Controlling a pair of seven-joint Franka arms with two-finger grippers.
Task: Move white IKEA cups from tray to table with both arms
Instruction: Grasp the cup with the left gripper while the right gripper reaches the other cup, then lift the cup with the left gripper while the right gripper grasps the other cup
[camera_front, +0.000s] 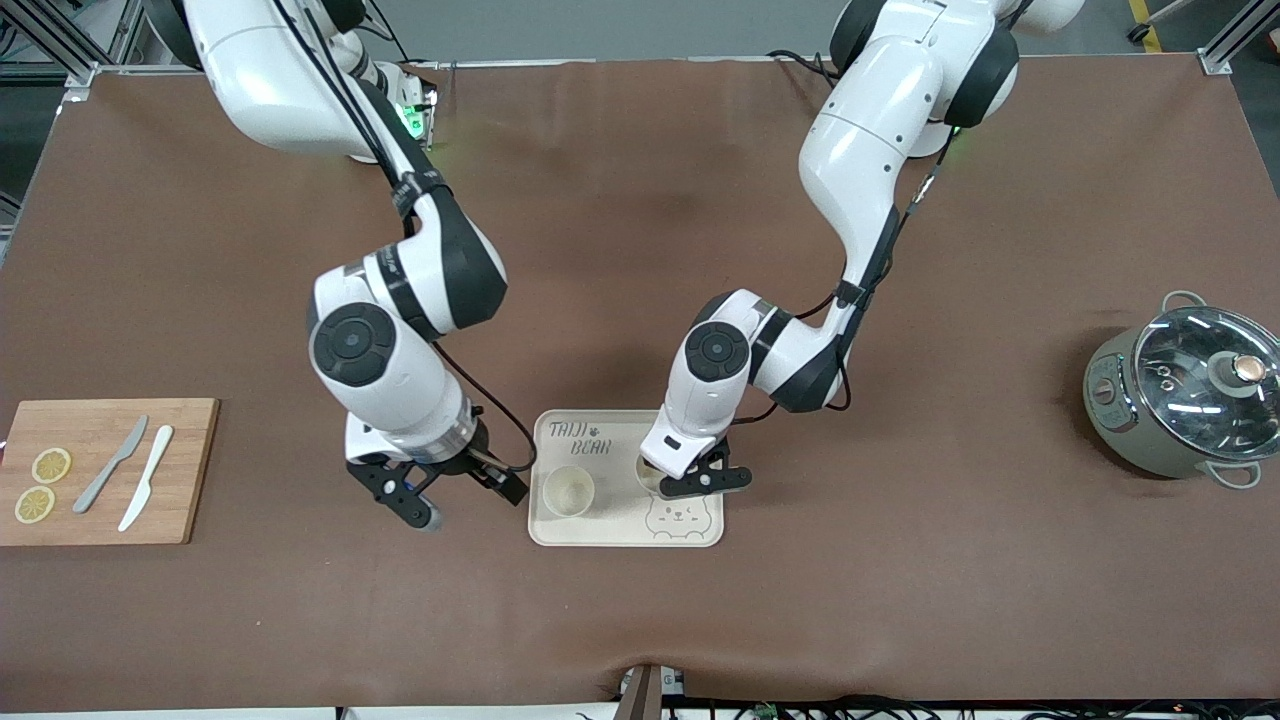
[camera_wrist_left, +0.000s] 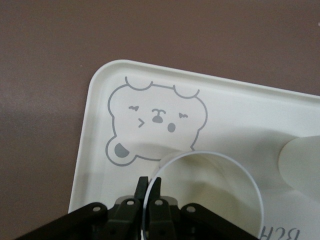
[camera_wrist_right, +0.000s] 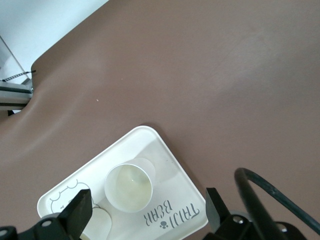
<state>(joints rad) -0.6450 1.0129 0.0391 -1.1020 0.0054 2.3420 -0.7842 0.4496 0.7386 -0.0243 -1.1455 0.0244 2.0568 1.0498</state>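
Step in hand: first pick, as I read it. My left gripper (camera_wrist_left: 149, 187) is down in the cream rounded-rectangle tray with bear drawing (camera_front: 700, 535), fingers pinched across the rim wall of one small cream-white handleless cup (camera_wrist_left: 210, 172). That cup stands in the tray on the side toward the left arm's end, just beside the bear face, and appears not yet lifted.

The second matching cream-white cup (camera_front: 568, 491) stands free in the tray toward the right arm's end. My right gripper (camera_front: 425, 490) hangs over the brown mat-covered table (camera_front: 900, 600) just beside the tray, fingers spread wide and holding nothing.

Next move, my judgement: raise the left straight up to clear the tray rim, then carry toward bare mat. A rim pinch may let the cup swing or slip, so go slow. Then bring the right over the free cup.
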